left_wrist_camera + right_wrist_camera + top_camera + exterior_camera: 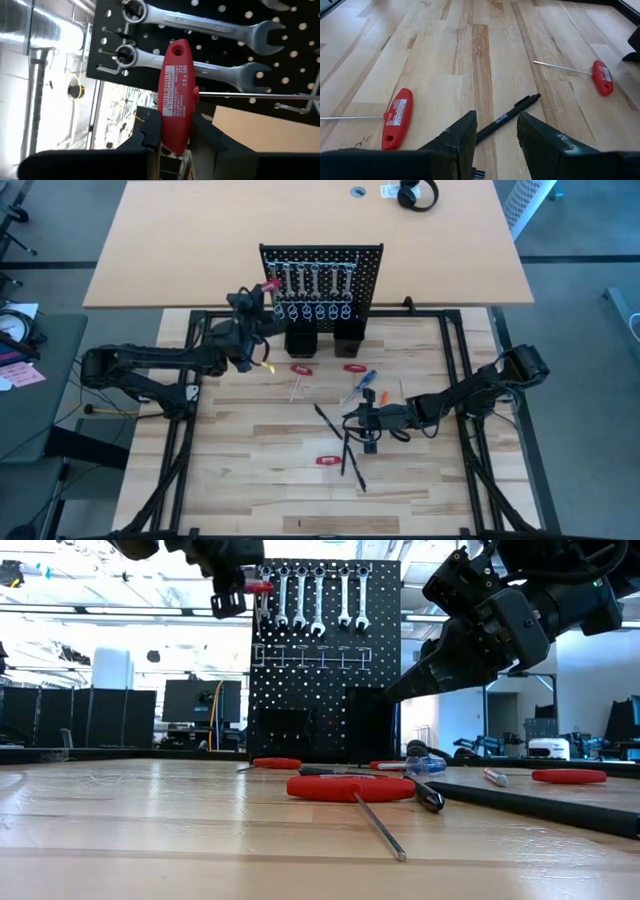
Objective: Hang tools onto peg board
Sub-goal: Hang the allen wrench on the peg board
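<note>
Red-handled hex key (pixel 173 100) sits clamped in the left gripper (pixel 176 131) at the peg board (pixel 322 265). Right gripper (pixel 496 131) hovers open over a black pen (pixel 506 118).

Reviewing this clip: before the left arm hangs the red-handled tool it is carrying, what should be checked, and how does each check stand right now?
1. Left gripper shut on the red T-handle key: ok.
2. Key raised to the peg board, at its left edge beside the hung wrenches: ok.
3. Key's shaft clear of the wrenches: cannot tell; it crosses in front of them in the left wrist view.
4. Free hook or ring lined up for the handle's hole: cannot tell.
5. Right gripper away from the board, low and open over the black pen: ok.
</note>
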You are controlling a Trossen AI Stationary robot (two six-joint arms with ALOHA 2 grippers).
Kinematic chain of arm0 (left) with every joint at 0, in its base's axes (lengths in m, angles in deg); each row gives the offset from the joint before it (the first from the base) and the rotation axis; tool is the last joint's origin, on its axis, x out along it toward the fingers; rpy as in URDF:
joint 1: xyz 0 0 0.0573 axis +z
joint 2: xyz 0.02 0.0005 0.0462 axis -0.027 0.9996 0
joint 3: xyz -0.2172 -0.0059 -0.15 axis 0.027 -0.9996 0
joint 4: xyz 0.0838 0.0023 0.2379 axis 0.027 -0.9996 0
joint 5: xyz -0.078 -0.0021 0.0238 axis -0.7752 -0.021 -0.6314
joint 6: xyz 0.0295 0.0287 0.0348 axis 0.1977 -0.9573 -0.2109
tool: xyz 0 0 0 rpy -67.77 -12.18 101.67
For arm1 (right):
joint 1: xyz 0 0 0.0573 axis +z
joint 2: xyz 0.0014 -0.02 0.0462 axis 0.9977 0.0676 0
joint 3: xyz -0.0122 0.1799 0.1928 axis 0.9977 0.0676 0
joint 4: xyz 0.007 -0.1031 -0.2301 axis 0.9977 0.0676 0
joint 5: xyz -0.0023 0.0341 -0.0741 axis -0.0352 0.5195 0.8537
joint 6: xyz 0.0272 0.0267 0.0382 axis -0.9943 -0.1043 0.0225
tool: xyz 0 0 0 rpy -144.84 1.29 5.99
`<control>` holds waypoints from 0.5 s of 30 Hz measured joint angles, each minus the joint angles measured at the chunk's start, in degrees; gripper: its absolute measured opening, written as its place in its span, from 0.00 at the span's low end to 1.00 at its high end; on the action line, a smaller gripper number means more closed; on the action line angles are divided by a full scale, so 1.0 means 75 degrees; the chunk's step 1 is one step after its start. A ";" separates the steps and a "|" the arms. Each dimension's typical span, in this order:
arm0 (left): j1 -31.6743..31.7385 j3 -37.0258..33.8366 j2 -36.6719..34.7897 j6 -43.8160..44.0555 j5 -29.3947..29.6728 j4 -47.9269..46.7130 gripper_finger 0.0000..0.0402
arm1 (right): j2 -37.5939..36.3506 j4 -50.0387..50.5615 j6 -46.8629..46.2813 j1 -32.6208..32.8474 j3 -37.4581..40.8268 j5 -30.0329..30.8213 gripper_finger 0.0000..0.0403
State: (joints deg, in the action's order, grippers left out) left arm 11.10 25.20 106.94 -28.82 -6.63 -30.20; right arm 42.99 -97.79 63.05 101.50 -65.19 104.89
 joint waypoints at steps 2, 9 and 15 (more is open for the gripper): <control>0.0001 0.0000 0.0000 -0.0074 0.0001 -0.0004 0.13 | 0.0000 0.0002 0.0000 0.0000 0.0000 0.0000 0.38; 0.0147 0.0000 0.0000 -0.0013 -0.0203 -0.0137 0.13 | 0.0000 0.0000 -0.0017 0.0000 0.0000 0.0000 0.38; 0.0378 0.0000 0.0000 -0.0014 -0.0317 -0.0153 0.13 | 0.0000 -0.0001 -0.0017 0.0000 0.0000 -0.0001 0.38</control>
State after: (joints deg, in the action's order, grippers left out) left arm 13.93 25.20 106.94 -28.93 -9.00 -31.35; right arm 42.99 -97.80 62.93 101.50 -65.19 104.89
